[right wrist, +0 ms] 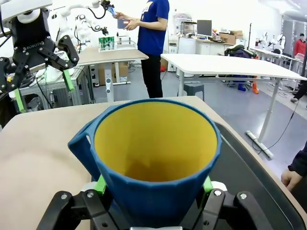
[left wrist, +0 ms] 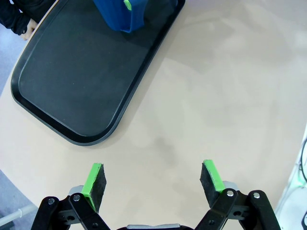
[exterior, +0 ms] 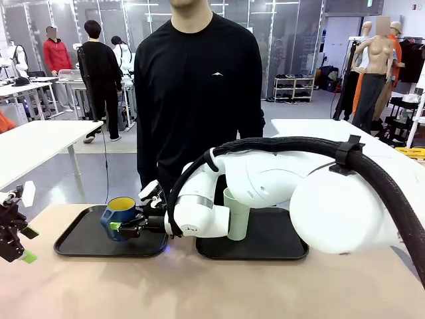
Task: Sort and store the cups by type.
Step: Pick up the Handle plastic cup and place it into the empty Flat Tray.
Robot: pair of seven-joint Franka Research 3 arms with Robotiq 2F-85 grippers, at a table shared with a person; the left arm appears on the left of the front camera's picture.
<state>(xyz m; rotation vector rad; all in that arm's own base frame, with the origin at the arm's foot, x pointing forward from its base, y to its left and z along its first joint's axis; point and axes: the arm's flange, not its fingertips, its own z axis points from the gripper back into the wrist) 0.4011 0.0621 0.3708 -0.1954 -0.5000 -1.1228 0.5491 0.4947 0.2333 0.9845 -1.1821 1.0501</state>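
Tan table carries two black trays, one per cup type: front view has the right gripper (exterior: 127, 224) clamped on the mug (exterior: 118, 214) over the left tray (exterior: 78, 242), tumbler (exterior: 237, 214) on the right tray (exterior: 279, 247). Left wrist: left gripper (left wrist: 153, 182) wide open, empty, near the table's left edge. Right wrist: pads (right wrist: 100, 185) pinch the mug's sides, its mouth facing this camera.

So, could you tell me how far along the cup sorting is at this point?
Done: the mint-green tumbler stands on the right tray. In hand: the right gripper holds the blue mug tilted over the left tray. Left: setting it down and letting go. The left gripper is open, empty.
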